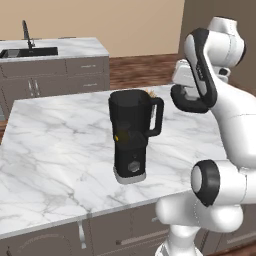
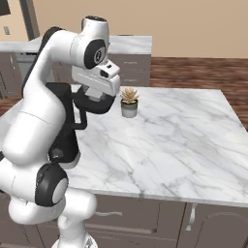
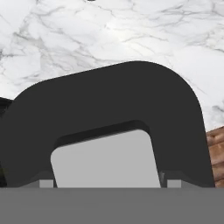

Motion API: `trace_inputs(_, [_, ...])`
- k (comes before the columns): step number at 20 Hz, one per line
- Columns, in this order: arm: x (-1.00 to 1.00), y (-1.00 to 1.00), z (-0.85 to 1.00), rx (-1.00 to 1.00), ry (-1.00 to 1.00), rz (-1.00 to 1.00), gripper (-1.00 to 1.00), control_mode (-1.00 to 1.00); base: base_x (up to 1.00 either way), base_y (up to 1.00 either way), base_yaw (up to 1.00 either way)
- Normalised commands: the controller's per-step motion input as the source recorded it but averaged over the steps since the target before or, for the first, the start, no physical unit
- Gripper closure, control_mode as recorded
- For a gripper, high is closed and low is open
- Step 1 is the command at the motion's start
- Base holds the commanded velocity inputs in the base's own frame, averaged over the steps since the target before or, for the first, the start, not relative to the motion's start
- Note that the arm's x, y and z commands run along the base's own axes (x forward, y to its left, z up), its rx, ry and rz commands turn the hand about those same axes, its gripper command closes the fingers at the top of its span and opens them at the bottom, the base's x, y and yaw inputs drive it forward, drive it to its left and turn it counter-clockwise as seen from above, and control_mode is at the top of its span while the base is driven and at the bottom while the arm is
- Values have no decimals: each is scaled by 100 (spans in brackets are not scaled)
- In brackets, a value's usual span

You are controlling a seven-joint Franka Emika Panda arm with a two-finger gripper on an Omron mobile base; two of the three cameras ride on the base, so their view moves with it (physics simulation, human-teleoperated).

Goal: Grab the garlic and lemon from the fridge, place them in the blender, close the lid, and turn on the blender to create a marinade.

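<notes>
Left base view: behind arm, left side, looks forward and down across marble table (image 1: 55, 150); blender (image 1: 131, 137) mid-frame; right base view: behind arm, right side, same table (image 2: 184, 145), arm hides most of blender (image 2: 65, 140); hand view: very close above lid (image 3: 109, 131), facing down onto table.

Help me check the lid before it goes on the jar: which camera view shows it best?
The hand view: the lid appears close up, black with its grey square centre, above the marble counter. The left base view shows it from the side, under the hand, right of the blender; the right base view likewise, near the potted plant.
</notes>
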Motion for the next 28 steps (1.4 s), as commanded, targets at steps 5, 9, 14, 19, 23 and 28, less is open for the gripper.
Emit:
trace_inputs(5, [0,57,63,0,-1,0,100,-100,0,0,0])
trace_inputs(9, [0,100,5,0,0,0,100,-100,0,0,0])
trace_inputs(14, [1,100,5,-2,0,0,100,-100,0,0,0])
trace_inputs(19, [11,100,33,-9,0,0,100,-100,0,0,0])
trace_inputs(23, [7,66,8,-13,0,2,100,-100,0,0,0])
trace_inputs(28, [47,7,-16,-8,-9,14,100,-100,0,0,0])
